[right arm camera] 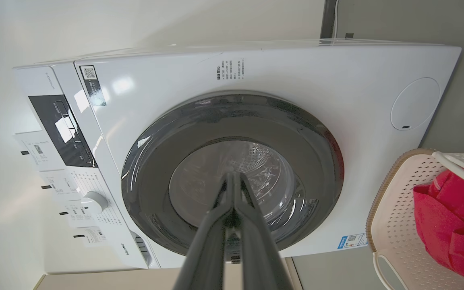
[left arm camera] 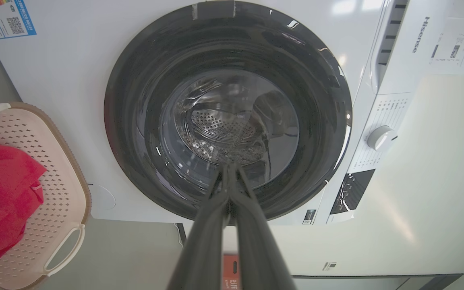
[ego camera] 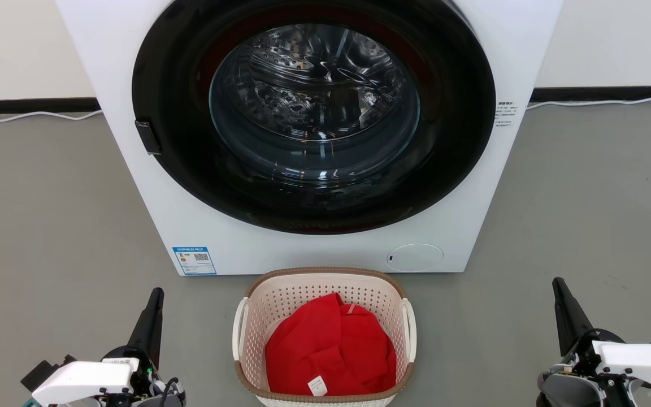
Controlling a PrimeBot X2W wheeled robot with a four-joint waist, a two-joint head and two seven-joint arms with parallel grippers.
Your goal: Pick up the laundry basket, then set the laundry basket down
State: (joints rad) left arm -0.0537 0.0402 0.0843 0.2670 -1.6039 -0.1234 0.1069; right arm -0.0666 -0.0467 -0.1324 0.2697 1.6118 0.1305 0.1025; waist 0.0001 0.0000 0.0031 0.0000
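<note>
Left arm (ego camera: pixel 85 381) and right arm (ego camera: pixel 636 362) low, jaws shut, flanking laundry basket (ego camera: pixel 325 294)

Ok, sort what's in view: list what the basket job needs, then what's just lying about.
Job: laundry basket, on the floor before the washer; left gripper, shut; right gripper, shut.
Lying about: washer; red garment, inside the basket; white cable on the floor.

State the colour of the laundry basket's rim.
Brown, on the laundry basket, clearest in head view.
</note>
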